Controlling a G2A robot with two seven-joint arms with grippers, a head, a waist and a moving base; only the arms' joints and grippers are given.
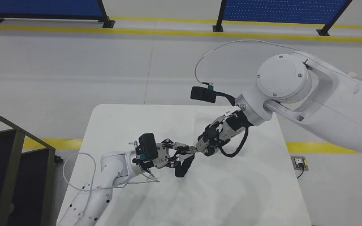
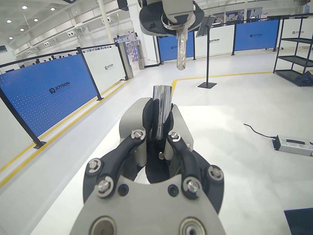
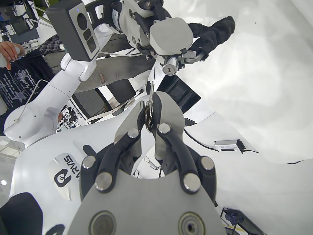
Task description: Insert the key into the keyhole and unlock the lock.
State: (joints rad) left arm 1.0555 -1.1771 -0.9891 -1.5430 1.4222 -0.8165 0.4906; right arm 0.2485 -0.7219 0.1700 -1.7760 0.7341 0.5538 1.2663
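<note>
Left claw (image 2: 159,121) clamps tubular chrome lock (image 2: 162,99); right claw (image 3: 148,116) pinches flat metal key (image 2: 181,52), tip just short of keyhole (image 3: 169,69).

My white worktop (image 1: 243,192) stands on a pale floor. Past its far edge I see a yellow floor line (image 1: 169,29) and blue barrier panels (image 1: 51,8). Beside the worktop lies a grey power brick (image 2: 294,145) (black cable attached). Farther off stand a sign stand (image 2: 207,84) and a black shelf rack (image 2: 297,57).

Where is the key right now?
In the left wrist view the key is pinched in the right gripper, just short of the lock held by the left gripper.
</note>
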